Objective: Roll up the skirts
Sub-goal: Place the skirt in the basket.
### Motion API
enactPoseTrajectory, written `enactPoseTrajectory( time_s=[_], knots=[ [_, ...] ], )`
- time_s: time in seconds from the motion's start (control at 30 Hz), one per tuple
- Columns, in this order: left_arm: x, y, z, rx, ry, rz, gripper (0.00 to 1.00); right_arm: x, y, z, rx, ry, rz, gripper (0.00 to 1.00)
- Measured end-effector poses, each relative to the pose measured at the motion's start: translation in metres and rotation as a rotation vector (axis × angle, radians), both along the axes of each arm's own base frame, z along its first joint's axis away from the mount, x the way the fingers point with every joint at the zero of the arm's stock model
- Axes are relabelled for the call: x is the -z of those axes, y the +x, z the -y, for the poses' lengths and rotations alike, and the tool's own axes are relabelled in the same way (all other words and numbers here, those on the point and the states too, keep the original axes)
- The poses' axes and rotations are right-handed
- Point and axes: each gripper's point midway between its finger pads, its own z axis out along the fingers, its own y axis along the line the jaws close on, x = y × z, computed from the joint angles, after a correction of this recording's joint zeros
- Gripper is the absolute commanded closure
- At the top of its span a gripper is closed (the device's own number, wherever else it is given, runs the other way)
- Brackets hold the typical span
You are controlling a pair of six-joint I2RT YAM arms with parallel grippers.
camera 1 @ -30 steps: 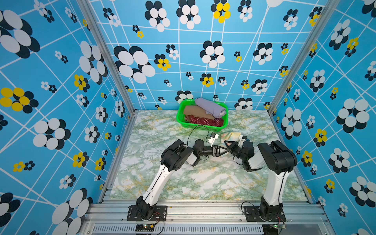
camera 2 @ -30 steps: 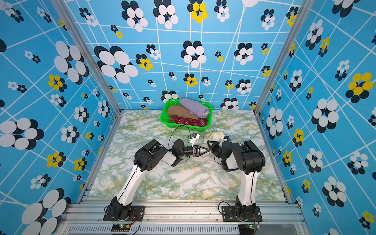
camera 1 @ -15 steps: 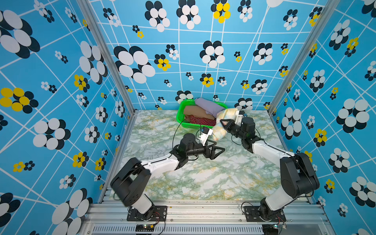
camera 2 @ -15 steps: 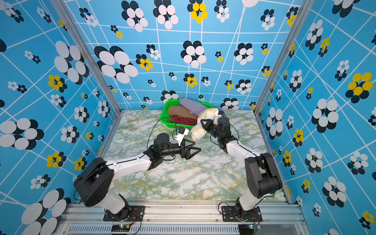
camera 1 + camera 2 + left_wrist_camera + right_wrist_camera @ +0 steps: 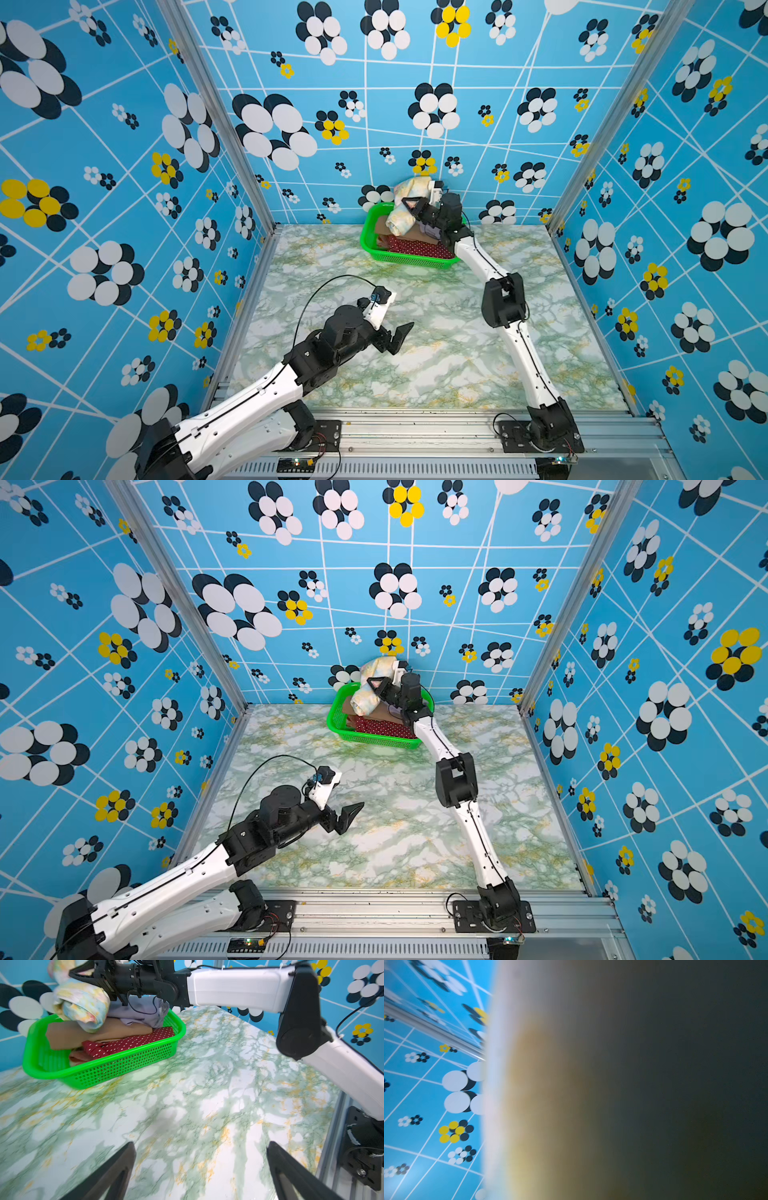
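Skirts (image 5: 398, 221): one pale yellow floral skirt, already rolled into a tight bundle, so the rolling itself looks done for this piece. The roll is off the worktop (image 5: 436, 353), held in the air over the far side of the green basket (image 5: 409, 258) and tilted, with its lower end just above the clothes inside.

Right gripper (image 5: 413, 201) is clamped across the middle of the roll, as both top views and the left wrist view show. The right wrist view is blocked by blurred pale cloth close to the lens.

Left gripper (image 5: 395, 337) has its jaws wide apart and empty, high over the middle of the near worktop, well apart from the basket.

The basket holds a tan garment (image 5: 68, 1034), a red dotted garment (image 5: 128, 1043) and a lilac garment (image 5: 143, 1012). I cannot tell whether those are rolled or only folded.

Left to do, as I judge it: lower the roll into the basket and let go without it unwinding. No other cloth shows on the worktop, so this is likely the last piece or close to it.
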Motion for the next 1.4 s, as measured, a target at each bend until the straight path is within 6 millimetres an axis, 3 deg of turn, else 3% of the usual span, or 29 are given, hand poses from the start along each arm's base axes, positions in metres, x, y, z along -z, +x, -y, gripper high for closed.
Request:
enactPoseTrajectory(
  time_s=[0.13,0.23,0.37,0.47,0.63,0.7,0.97,1.23,1.4],
  knots=[
    [0.009,0.004,-0.008,-0.041,0.041,0.000,0.01,0.074,-0.002,-0.007,0.044,-0.109,-0.164,1.00],
    [0.013,0.006,-0.008,-0.050,0.054,-0.007,0.00,0.091,-0.011,-0.005,0.091,-0.227,-0.225,1.00],
    [0.021,0.008,-0.007,-0.052,0.073,-0.024,0.01,0.090,-0.027,0.010,0.161,-0.369,-0.288,0.98],
    [0.027,0.008,-0.008,-0.058,0.082,-0.028,0.00,0.095,-0.040,0.026,0.206,-0.475,-0.335,0.87],
    [0.036,0.008,-0.012,-0.070,0.099,-0.038,0.00,0.107,-0.050,0.052,0.235,-0.567,-0.395,0.39],
    [0.037,0.009,-0.013,-0.075,0.098,-0.039,0.00,0.109,-0.049,0.057,0.226,-0.575,-0.399,0.30],
    [0.041,0.020,-0.021,-0.120,0.095,-0.046,0.01,0.098,-0.065,0.069,0.208,-0.653,-0.417,0.27],
    [0.045,0.034,-0.025,-0.164,0.095,-0.042,0.01,0.083,-0.111,0.112,0.224,-0.728,-0.491,0.27],
    [0.050,0.040,-0.026,-0.182,0.103,-0.046,0.01,0.075,-0.131,0.124,0.217,-0.731,-0.498,0.26]
  ],
)
